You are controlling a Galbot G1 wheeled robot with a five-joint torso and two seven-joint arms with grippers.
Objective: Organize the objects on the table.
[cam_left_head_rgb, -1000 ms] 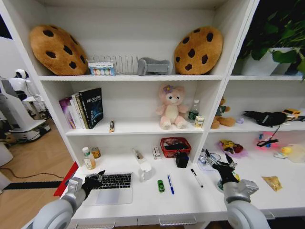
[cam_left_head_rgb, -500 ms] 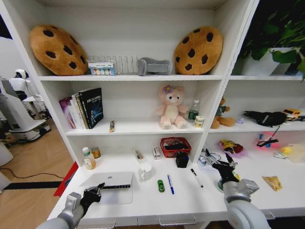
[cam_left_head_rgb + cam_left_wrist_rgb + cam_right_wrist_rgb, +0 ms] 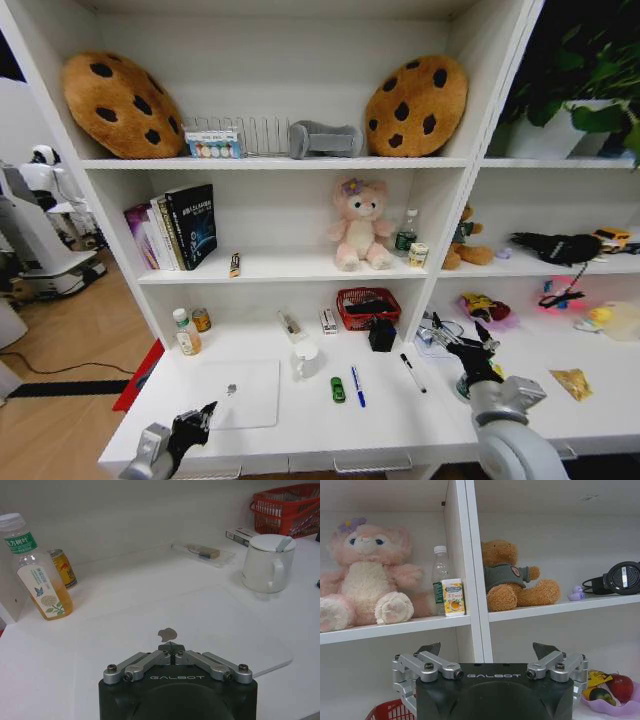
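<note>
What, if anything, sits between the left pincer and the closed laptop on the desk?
Nothing visible. The left pincer, shut, sits at the laptop's near edge, over its lid. The white mug and tea bottle stand off beyond it.

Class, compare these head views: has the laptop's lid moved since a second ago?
Yes. The laptop stays left of the white mug, but its lid has swung down from open, keyboard showing, to flat shut. The left gripper, fingers shut, has drawn back toward the desk's front edge.
</note>
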